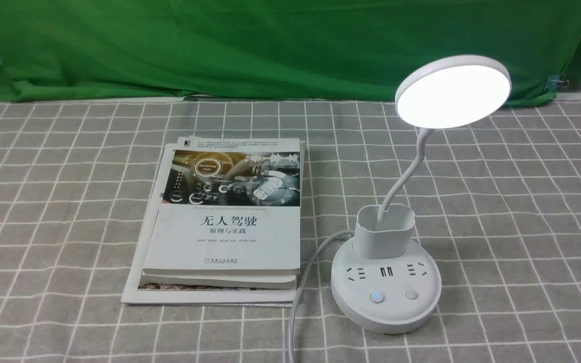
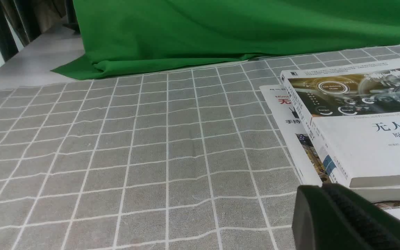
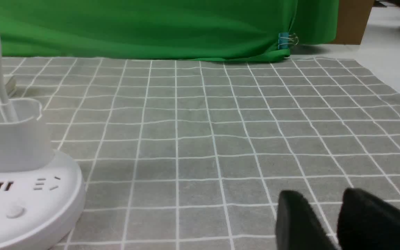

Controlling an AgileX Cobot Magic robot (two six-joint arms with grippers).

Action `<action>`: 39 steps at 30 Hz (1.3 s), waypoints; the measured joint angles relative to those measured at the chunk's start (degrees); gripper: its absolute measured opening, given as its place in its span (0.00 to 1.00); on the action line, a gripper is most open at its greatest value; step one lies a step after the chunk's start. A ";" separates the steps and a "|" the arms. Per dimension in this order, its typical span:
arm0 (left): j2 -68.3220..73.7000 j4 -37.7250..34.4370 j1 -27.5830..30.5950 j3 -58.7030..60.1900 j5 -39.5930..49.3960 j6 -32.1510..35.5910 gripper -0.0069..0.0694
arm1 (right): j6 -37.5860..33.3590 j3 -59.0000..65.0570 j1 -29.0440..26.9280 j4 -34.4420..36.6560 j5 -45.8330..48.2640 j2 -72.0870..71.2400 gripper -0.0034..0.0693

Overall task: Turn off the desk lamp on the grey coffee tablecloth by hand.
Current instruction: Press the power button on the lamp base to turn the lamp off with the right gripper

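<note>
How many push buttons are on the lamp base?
2. Both are on the base front of the desk lamp: a blue-lit button nearer the books, an unlit button to its right. None seem hidden.

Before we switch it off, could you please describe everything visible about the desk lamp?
The desk lamp is white, plastic-looking and lit: its disc head glows atop a thin curved neck rising from a small cup. Its round base bears sockets and two buttons, one glowing blue; a white cable leaves it. It stands upright on the grey tablecloth.
</note>
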 joint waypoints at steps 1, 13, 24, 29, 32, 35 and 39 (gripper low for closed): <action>0.00 0.00 0.00 0.00 0.00 0.00 0.09 | 0.00 0.00 0.00 0.00 0.00 0.00 0.38; 0.00 0.00 0.00 0.00 0.00 0.00 0.09 | 0.00 0.00 0.00 0.00 -3.77 0.00 0.38; 0.00 0.00 0.00 0.00 0.00 0.00 0.09 | 8.55 0.00 0.00 0.06 -24.15 0.00 0.38; 0.00 0.00 0.00 0.00 0.00 0.00 0.09 | 13.40 -0.74 0.00 0.23 -31.40 1.31 0.38; 0.00 0.00 0.00 0.00 0.00 0.00 0.09 | 14.93 -5.96 0.00 0.23 -25.99 5.76 0.38; 0.00 0.00 0.00 0.00 0.00 0.00 0.09 | 15.00 -13.10 0.00 0.28 -19.33 12.14 0.38; 0.00 0.00 0.00 0.00 0.00 0.00 0.09 | 14.64 -22.59 0.00 0.28 -4.01 25.50 0.38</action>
